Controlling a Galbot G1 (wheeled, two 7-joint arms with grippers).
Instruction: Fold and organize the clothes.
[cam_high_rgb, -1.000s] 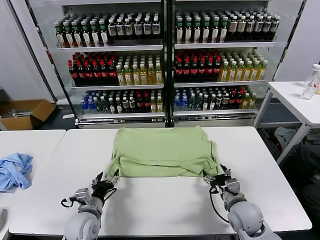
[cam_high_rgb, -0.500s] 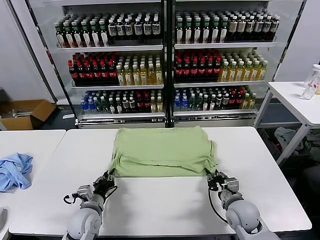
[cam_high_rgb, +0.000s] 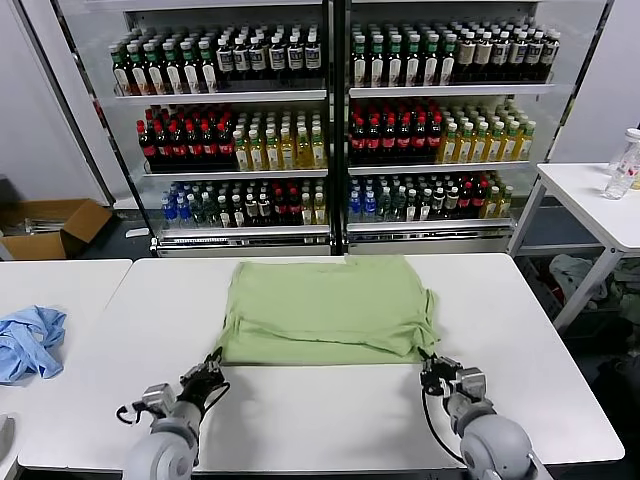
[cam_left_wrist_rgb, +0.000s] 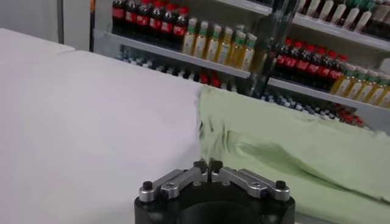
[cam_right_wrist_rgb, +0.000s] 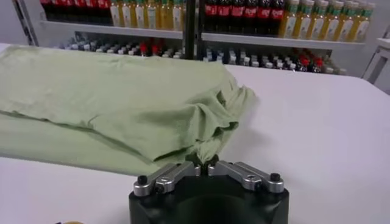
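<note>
head view: one green shirt (cam_high_rgb: 325, 310) on the table (cam_high_rgb: 300, 410), two pincers, left (cam_high_rgb: 212, 368) and right (cam_high_rgb: 432, 368), each clenched on its near corners

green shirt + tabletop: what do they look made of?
Green shirt: soft woven or knit cloth, probably cotton, matte; it creases and bunches at the sleeve folds. Table: hard, smooth white top, likely laminate or painted board; flat with a faint sheen. Exact material can't be confirmed.

left gripper (cam_high_rgb: 211, 366), right gripper (cam_high_rgb: 432, 366): low, jaws closed.
</note>
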